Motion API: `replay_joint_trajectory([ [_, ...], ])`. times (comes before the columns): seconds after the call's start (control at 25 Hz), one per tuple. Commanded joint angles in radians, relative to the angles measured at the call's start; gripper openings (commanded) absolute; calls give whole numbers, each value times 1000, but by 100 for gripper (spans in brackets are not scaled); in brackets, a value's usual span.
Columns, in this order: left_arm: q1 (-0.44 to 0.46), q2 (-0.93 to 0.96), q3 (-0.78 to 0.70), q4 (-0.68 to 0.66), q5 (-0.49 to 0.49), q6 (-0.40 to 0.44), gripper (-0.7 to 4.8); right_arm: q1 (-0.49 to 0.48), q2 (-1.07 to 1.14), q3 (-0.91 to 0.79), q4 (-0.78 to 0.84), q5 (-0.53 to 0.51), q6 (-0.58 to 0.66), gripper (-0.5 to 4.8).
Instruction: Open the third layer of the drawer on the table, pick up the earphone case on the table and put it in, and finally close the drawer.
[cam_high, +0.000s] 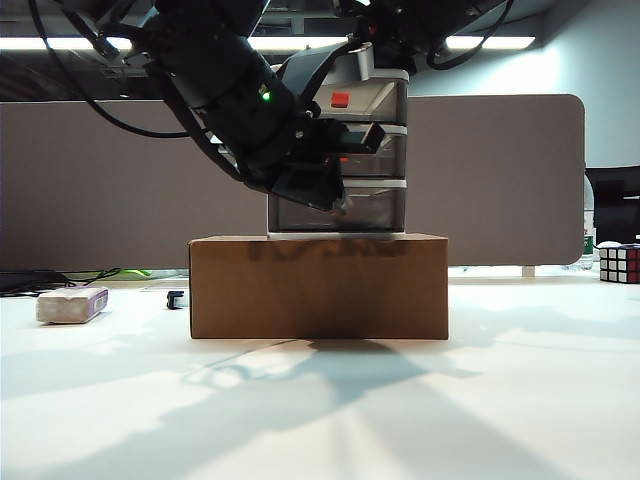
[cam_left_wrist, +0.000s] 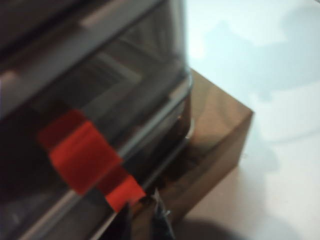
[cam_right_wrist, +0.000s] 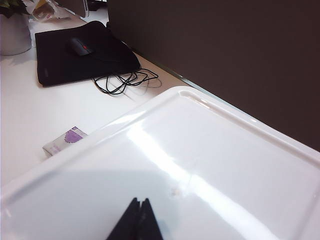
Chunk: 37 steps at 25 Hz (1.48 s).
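Note:
The drawer (cam_high: 375, 150), white-framed with smoky-grey tiers, stands on a brown cardboard box (cam_high: 318, 287). My left gripper (cam_high: 340, 205) hangs in front of the third layer (cam_high: 378, 207), hiding its handle in the exterior view. The left wrist view shows the dark fingertips a little apart, with my left gripper (cam_left_wrist: 142, 197) right at the lowest red handle (cam_left_wrist: 125, 190); whether they touch it is blurred. My right gripper (cam_right_wrist: 140, 201) is shut and empty just over the drawer's white top (cam_right_wrist: 200, 150). The earphone case is out of view. The table (cam_high: 520, 400) is white.
A greyish-white block with a purple edge (cam_high: 72, 305) lies at the left, also seen beyond the drawer top (cam_right_wrist: 65, 141). A small black item (cam_high: 176, 298) sits by the box, a puzzle cube (cam_high: 620, 263) far right. Grey partition (cam_high: 100, 180) behind. Mouse pad (cam_right_wrist: 60, 65), mouse (cam_right_wrist: 80, 46) and cables (cam_right_wrist: 125, 80).

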Motion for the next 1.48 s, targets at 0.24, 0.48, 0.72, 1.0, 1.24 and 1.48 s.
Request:
replay_joint_trajectory([
  [0.24, 0, -16, -2, 2, 19, 25, 40, 0, -1, -6, -62, 7, -46, -6],
  [0.48, -28, -208, -81, -105, 71, 26, 7, -6, -131, -6, -77, 37, -63, -6],
  [0.72, -27, -510, -247, -152, 39, 18, -4, -16, -330, -80, -188, 35, -62, -6],
  [1.0, -27, -1005, -512, -237, 16, -110, -4, -16, -745, -418, -230, 82, 23, -6],
  [1.24, -30, -1264, -671, -257, -90, -133, -4, -15, -1007, -640, -230, 108, 80, -6],
  [1.48, -30, -1487, -834, -240, -110, -189, -4, -14, -1274, -888, -227, 129, 79, -6],
])
